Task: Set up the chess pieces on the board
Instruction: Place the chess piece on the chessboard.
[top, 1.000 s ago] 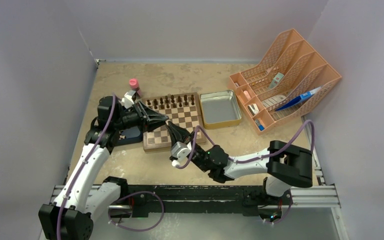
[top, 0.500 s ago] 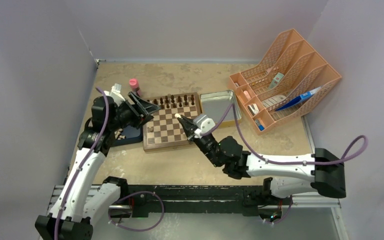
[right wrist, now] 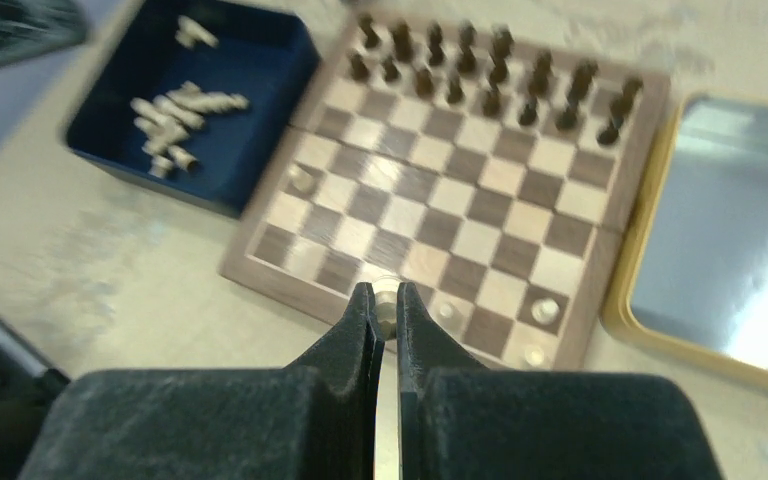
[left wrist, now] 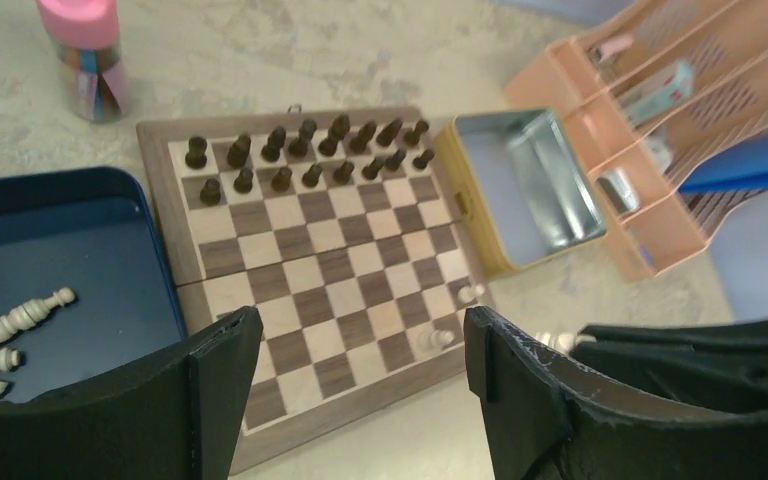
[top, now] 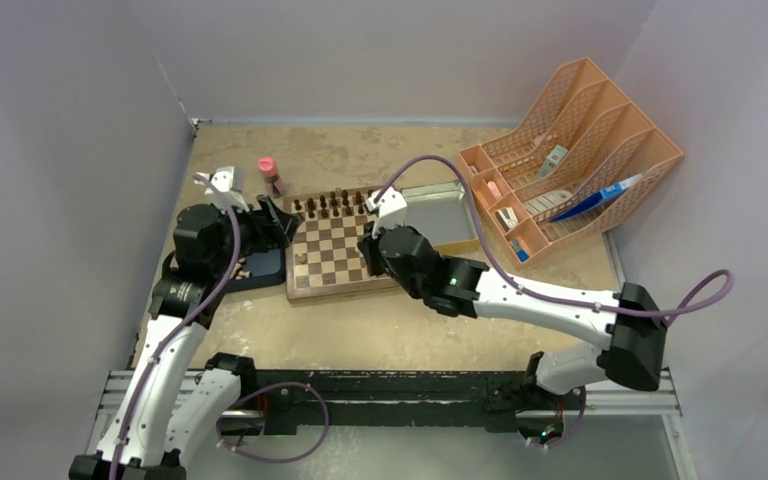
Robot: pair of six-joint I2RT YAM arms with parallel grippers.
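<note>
You will see a dark blue tray (left wrist: 80, 250) at the left of the mottled tan table (top: 360, 150). A pink-capped jar (left wrist: 82, 60) stands upright just behind it. A metal tin (left wrist: 520, 190) with a yellow rim lies open to the right. Beside the tin is an orange slotted organizer (top: 580, 140) with small items in its compartments. A blue pen (top: 595, 198) lies slanted across its front. Pale walls enclose three sides.

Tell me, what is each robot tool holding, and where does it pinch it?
The right tool pinches a small pale tan wooden chess piece by its sides, one end poking past the tips. The left tool is open, holding nothing.
</note>
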